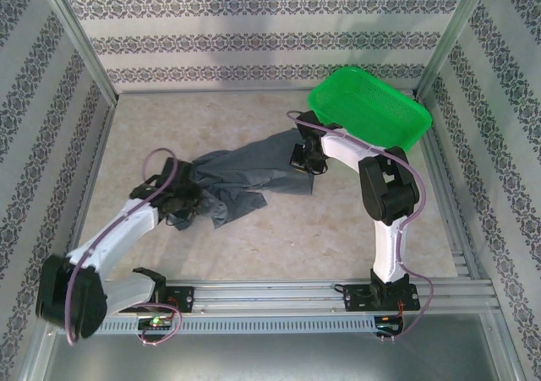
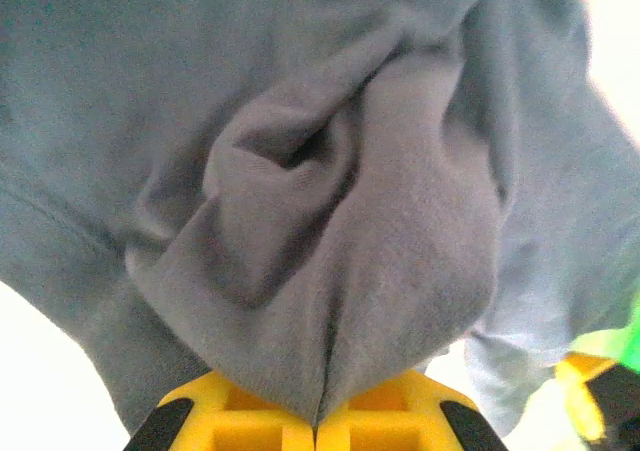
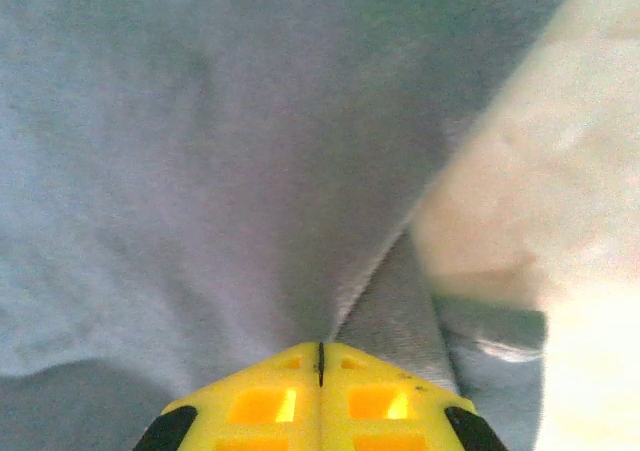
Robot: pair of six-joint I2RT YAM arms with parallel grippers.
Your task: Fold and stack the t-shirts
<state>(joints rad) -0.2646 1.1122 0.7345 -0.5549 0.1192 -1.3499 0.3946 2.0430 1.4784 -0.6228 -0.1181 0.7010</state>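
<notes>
Though crumpled, t-shirt (image 1: 245, 171) between end effectors (image 1: 181, 198) (image 1: 308, 163)

Top view looks down; wrist views sit close on t-shirt (image 1: 245, 168)

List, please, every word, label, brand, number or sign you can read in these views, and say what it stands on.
None: no readable text in any view.
t-shirt: plain grey, no print or tag showing.
green basket: no label showing.
walls: ornamental pattern, no letters.
left tool and right tool: plain yellow fingers, unmarked.
</notes>
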